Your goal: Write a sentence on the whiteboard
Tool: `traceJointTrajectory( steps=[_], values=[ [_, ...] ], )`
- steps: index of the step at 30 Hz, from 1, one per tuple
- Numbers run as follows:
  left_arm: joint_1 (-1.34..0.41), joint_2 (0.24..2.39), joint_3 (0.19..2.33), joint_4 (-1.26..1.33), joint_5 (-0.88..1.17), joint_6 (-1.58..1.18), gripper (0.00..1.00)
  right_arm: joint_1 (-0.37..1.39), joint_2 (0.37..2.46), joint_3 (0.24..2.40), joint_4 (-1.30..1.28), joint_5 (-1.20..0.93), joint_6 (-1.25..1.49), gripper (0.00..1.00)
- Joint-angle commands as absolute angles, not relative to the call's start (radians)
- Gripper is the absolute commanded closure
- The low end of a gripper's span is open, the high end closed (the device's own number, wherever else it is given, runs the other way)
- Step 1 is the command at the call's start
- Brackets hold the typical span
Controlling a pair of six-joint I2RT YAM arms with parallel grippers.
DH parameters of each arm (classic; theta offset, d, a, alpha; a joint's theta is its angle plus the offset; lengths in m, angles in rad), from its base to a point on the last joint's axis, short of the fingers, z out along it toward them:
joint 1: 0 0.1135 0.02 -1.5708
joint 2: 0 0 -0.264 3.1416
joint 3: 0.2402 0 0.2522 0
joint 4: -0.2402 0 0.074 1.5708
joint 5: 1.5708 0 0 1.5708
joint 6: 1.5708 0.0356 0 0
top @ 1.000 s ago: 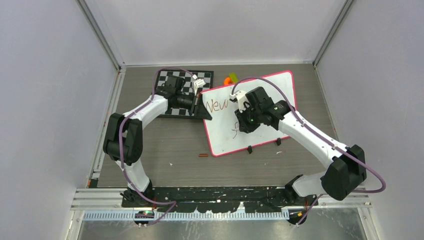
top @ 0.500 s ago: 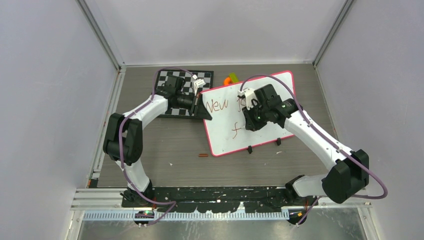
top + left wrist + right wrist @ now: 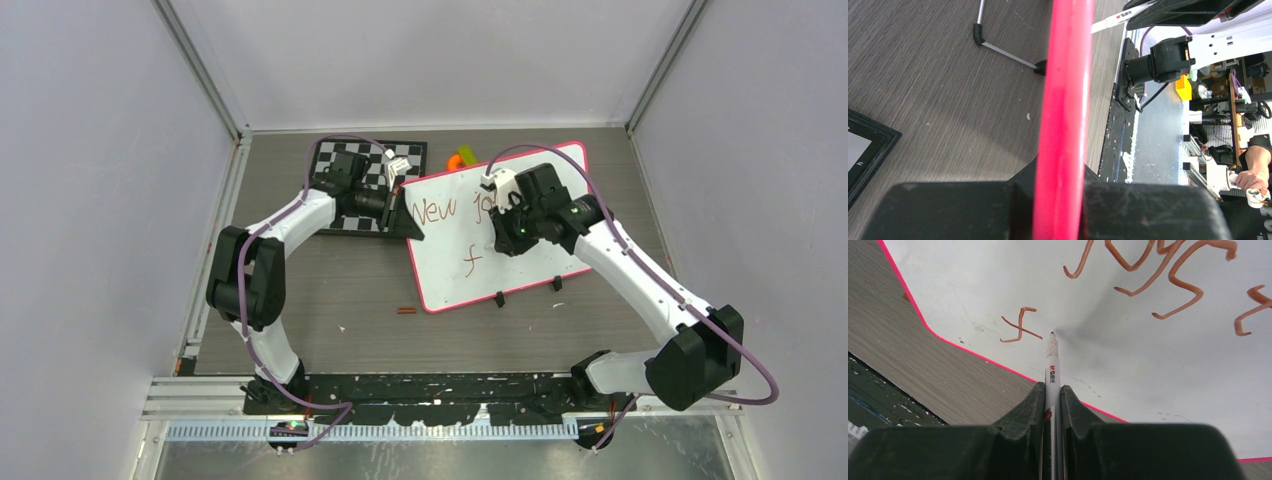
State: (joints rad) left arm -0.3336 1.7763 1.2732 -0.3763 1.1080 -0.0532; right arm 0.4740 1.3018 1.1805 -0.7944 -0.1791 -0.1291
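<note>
Whiteboard (image 3: 445, 285) propped at a tilt above tabletop (image 3: 340, 290), R of checkerboard (image 3: 412, 152). L end effector (image 3: 410, 226) clamped on its pink rim. R end effector (image 3: 1052, 395) grips marker (image 3: 1052, 365), tip just above board beside "f" of sentence (image 3: 435, 211); line 1 starts "New jo".

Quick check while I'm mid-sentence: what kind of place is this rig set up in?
Most likely a lab test cell: plain panel walls box in the table, a calibration-style checkerboard lies beside the whiteboard, and cluttered workshop gear shows beyond the table edge.
</note>
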Motion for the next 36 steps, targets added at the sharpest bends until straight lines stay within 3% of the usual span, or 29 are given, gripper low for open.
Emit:
traceJointTrajectory(
  steps=[1, 17, 28, 36],
  values=[
    [-0.330, 1.778, 1.304, -0.383, 0.999, -0.077, 1.00, 0.471, 1.323, 1.200, -0.767, -0.155, -0.142, 1.00],
    [-0.330, 1.780, 1.297, -0.383, 0.999, -0.071, 1.00, 0.472, 1.283, 1.077, -0.747, -0.162, -0.132, 1.00],
    [-0.330, 1.775, 1.296, -0.383, 1.000, -0.072, 1.00, 0.472, 1.275, 1.201, -0.774, -0.232, -0.126, 1.00],
    [-0.330, 1.772, 1.297, -0.382, 1.000, -0.073, 1.00, 0.471, 1.311, 1.227, -0.743, -0.157, -0.133, 1.00]
  ],
)
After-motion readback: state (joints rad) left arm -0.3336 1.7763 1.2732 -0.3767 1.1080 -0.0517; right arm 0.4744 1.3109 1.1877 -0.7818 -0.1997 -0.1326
